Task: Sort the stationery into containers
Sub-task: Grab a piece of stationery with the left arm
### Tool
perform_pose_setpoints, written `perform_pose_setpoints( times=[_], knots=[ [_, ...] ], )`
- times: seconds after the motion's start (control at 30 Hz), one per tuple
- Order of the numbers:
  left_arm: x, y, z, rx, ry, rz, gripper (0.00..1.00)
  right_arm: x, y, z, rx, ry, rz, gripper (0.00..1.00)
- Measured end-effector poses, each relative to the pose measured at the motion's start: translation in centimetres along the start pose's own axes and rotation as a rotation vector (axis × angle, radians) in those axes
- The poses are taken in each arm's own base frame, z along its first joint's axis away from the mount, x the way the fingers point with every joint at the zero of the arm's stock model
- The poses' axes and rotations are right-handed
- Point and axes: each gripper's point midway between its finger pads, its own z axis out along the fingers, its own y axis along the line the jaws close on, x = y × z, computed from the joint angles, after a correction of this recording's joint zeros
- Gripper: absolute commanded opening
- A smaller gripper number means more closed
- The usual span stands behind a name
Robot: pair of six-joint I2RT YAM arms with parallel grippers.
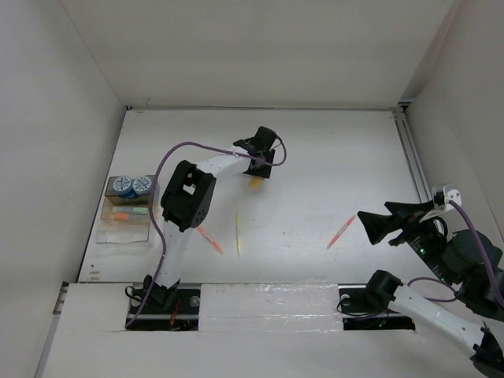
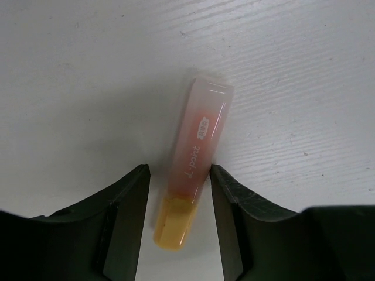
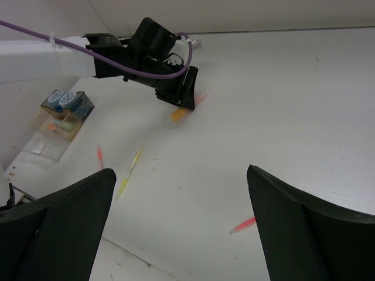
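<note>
An orange highlighter (image 2: 196,152) with a pale pink cap lies on the white table at back centre (image 1: 255,183). My left gripper (image 2: 179,170) is open and straddles it, a finger on each side; it also shows from above (image 1: 258,169). My right gripper (image 3: 181,175) is open and empty, held above the table's right side (image 1: 376,216). The tan tray (image 1: 124,234) at the left holds two blue-and-white cylinders (image 1: 132,186), an orange highlighter (image 1: 120,216) and a green one (image 1: 138,211). An orange-red pen (image 1: 209,239), a yellow pen (image 1: 238,233) and a pink pen (image 1: 341,231) lie on the table.
White walls close in the table at left, back and right. A metal rail (image 1: 413,157) runs along the right edge. A purple cable (image 1: 189,146) loops over the left arm. The taped front ledge (image 1: 268,303) carries both arm bases.
</note>
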Motion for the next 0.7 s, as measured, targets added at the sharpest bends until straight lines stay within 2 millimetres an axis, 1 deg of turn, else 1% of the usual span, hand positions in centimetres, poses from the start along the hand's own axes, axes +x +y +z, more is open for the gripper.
perform_pose_setpoints(
  times=[0.07, 0.1, 0.2, 0.23, 0.33, 0.37, 0.6, 0.7],
  knots=[
    [0.1, -0.1, 0.1, -0.026, -0.002, 0.014, 0.37, 0.0, 0.0, 0.0, 0.000, 0.000, 0.000, 1.00],
    [0.0, -0.3, 0.2, -0.035, -0.005, 0.020, 0.31, 0.0, 0.0, 0.0, 0.000, 0.000, 0.000, 1.00],
    [-0.1, -0.5, 0.3, -0.052, -0.010, 0.025, 0.22, 0.0, 0.0, 0.0, 0.000, 0.000, 0.000, 1.00],
    [-0.1, -0.6, 0.3, -0.054, -0.011, 0.027, 0.14, 0.0, 0.0, 0.0, 0.000, 0.000, 0.000, 1.00],
    [-0.1, -0.8, 0.3, -0.055, -0.013, 0.023, 0.02, 0.0, 0.0, 0.0, 0.000, 0.000, 0.000, 1.00],
    [-0.1, -0.8, 0.3, -0.055, -0.013, 0.026, 0.00, 0.0, 0.0, 0.0, 0.000, 0.000, 0.000, 1.00],
    [-0.2, -0.5, 0.1, -0.035, -0.005, -0.019, 0.00, 0.0, 0.0, 0.0, 0.000, 0.000, 0.000, 1.00],
    [-0.5, 1.2, -0.6, -0.020, 0.005, -0.092, 0.00, 0.0, 0.0, 0.0, 0.000, 0.000, 0.000, 1.00]
  ],
)
